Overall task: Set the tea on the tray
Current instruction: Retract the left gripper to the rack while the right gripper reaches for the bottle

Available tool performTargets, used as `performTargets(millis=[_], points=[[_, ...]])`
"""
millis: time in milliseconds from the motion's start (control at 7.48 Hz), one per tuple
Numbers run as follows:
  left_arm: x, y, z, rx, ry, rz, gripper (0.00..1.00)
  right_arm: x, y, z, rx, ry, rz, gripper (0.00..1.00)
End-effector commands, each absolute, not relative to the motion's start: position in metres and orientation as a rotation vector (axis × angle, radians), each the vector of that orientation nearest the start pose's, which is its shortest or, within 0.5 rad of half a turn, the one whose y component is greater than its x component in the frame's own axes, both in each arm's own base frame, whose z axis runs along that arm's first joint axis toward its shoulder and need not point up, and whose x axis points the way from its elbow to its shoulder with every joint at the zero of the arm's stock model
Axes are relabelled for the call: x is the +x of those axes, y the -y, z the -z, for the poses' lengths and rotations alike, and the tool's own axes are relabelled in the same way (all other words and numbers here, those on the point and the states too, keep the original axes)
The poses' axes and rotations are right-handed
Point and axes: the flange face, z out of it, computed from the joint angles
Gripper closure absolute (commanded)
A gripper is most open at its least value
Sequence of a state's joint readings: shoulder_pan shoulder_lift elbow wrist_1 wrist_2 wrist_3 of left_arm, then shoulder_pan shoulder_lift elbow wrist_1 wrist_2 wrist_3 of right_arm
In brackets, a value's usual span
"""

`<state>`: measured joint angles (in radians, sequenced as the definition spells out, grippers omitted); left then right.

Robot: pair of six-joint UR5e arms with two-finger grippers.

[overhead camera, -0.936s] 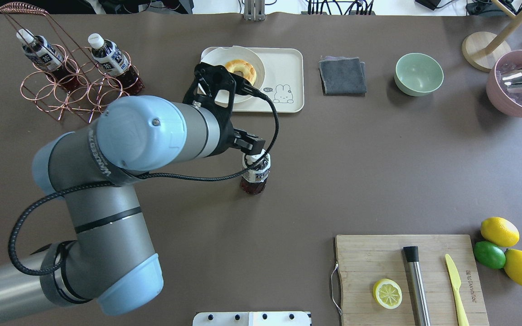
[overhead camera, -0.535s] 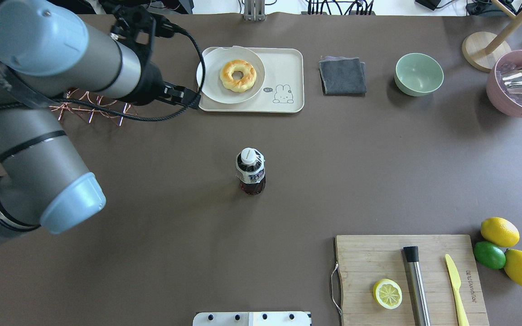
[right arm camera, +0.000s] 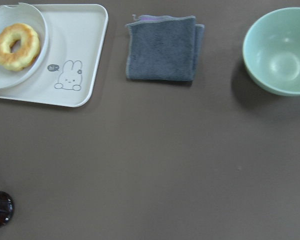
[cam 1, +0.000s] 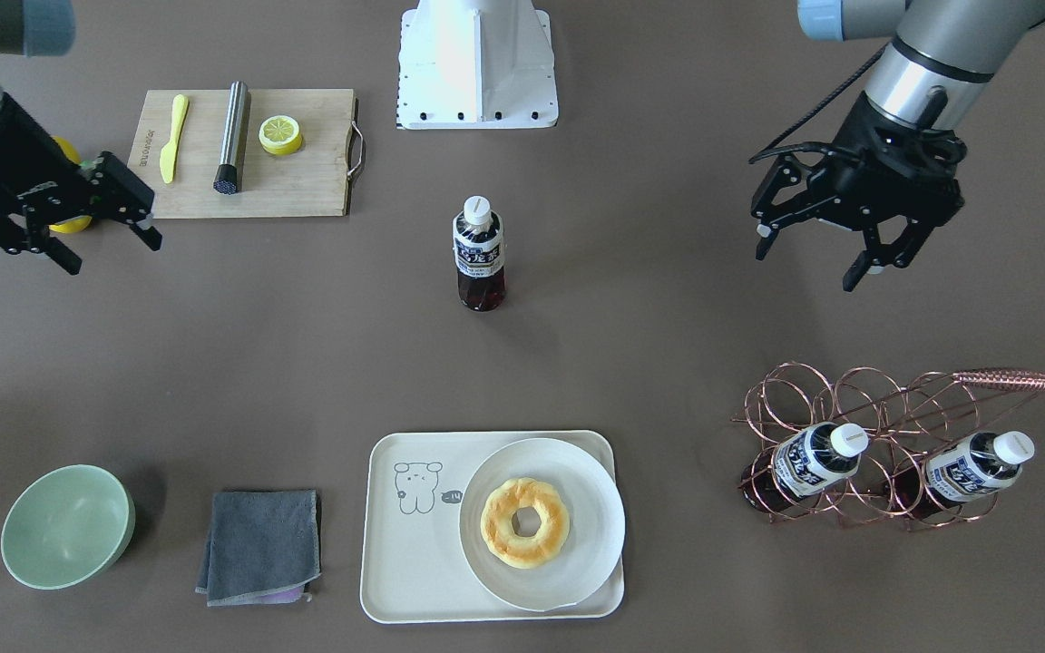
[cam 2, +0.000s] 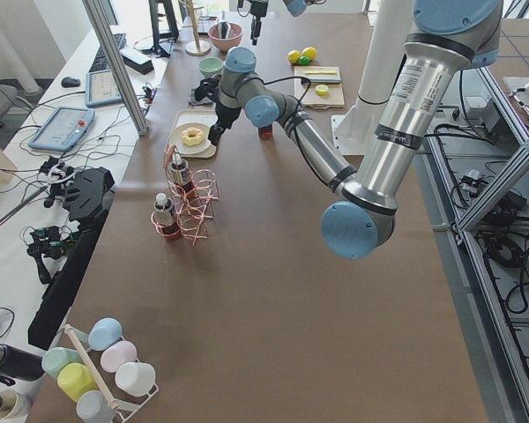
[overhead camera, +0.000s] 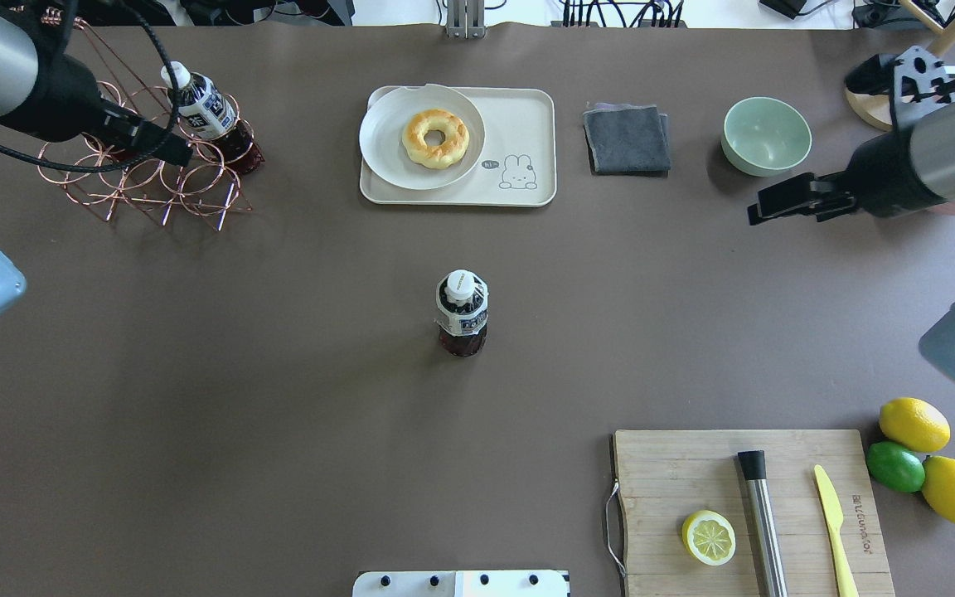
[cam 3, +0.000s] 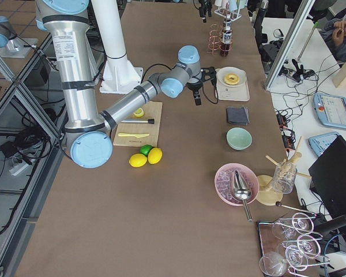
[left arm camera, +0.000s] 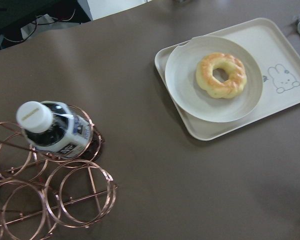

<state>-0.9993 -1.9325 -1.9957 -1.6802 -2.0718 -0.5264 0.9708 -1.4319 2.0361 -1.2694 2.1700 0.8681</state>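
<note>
We've got the tea bottle (overhead camera: 461, 319) standing upright on the bare table, well apart from the tray (overhead camera: 527, 116), which holds a plate (overhead camera: 386, 141) with a doughnut (overhead camera: 454, 141). The left claw (cam 1: 808, 258) hangs near the wire rack (cam 1: 885, 399), fingers spread, empty. The right claw (cam 1: 114, 252) is spread too, holding nothing, beside the cutting board (cam 1: 305, 181).

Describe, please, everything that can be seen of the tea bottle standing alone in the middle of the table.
The tea bottle is small, of clear plastic as it looks, with a white screw cap, a navy-and-white printed label and dark brown liquid showing below the label. It stands upright, closed, on the brown table near its middle, well apart from the tray. Only the table touches it.
</note>
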Motion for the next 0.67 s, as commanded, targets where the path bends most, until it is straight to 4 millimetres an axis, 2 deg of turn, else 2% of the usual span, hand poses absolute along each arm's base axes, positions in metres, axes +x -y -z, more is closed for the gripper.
performTargets(millis=[0,134,267,401,535], points=[[0.162,0.523,-0.333,0.483,-0.817,-0.325,0.05,-0.330,0.432,-0.240,0.236,1.014,-0.071,0.01],[0.154,0.520,-0.347,0.495,-0.819,-0.319,0.05,-0.380,0.419,-0.182,0.253,0.953,-0.083,0.01],[0.157,0.526,-0.362,0.497,-0.819,-0.319,0.04,-0.402,0.406,-0.141,0.228,0.907,-0.081,0.01],[0.158,0.529,-0.367,0.508,-0.823,-0.323,0.04,-0.426,0.394,-0.119,0.216,0.924,-0.118,0.01],[0.158,0.529,-0.366,0.515,-0.825,-0.323,0.04,-0.451,0.396,-0.098,0.226,0.923,-0.140,0.02]])
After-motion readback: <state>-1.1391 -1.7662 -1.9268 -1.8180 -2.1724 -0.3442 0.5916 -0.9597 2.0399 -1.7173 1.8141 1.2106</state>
